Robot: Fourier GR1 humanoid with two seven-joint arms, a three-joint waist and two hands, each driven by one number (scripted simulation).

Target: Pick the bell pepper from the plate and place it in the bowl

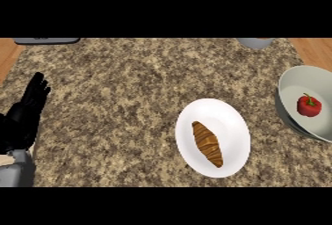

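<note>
A red bell pepper (309, 106) with a green stem lies inside the pale grey bowl (293, 85) at the right edge of the counter. The white plate (228, 118) sits at centre right and carries only a brown croissant (207, 143). My left hand (26, 112) rests open at the left edge, fingers straight and pointing up, far from the plate and the bowl. My right hand does not show in the view.
A grey cup-like object (255, 42) stands at the back right, cut by the top edge. A dark flat object (45, 40) lies at the back left. Wooden surfaces (318, 50) flank the speckled stone counter (123, 96) on both sides.
</note>
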